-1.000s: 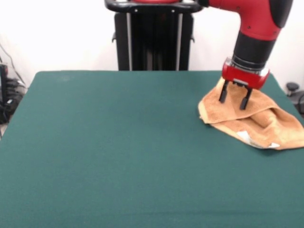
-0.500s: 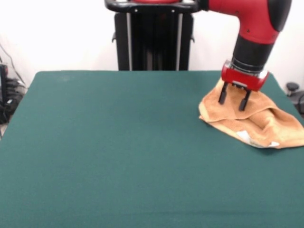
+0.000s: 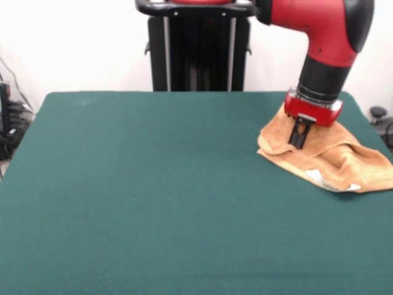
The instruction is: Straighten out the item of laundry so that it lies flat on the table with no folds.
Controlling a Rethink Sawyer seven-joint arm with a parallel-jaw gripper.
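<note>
We count one table, its dark green top filling most of the view. We count one towel, orange-tan and bunched into folds, lying directly under and around the gripper. We count two white tags on the towel, just below and to the right of the gripper. We count one red and black arm, carrying one gripper.

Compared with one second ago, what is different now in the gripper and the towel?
The gripper has closed: its two fingers, spread apart before, now stand together, pinching a fold of the towel near its upper left part. The arm has hardly moved. The towel is crumpled as before at the right side of the table, its white tags in the same place.
</note>
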